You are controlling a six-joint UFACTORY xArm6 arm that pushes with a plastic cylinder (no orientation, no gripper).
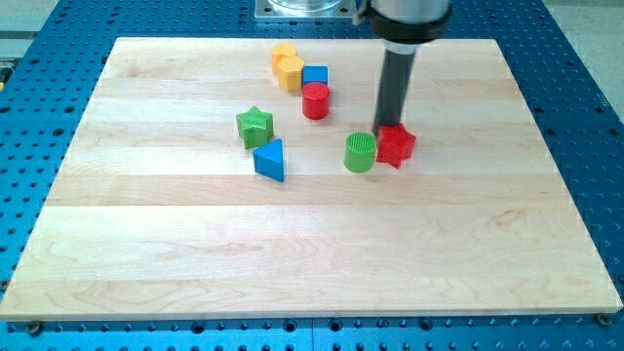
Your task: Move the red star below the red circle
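The red star [397, 146] lies on the wooden board [312, 244], right of centre, touching the green cylinder [360, 152] on its left. The red circle, a red cylinder [315, 100], stands up and to the left of the star. My tip [389, 127] rests just above the red star's upper edge, at its top left, seemingly in contact with it. The dark rod rises from there to the view's top.
A yellow block [287, 68] and a blue cube [315, 75] sit next to the red cylinder near the view's top. A green star [254, 125] and a blue triangle [270, 159] lie to the left. Blue perforated table surrounds the board.
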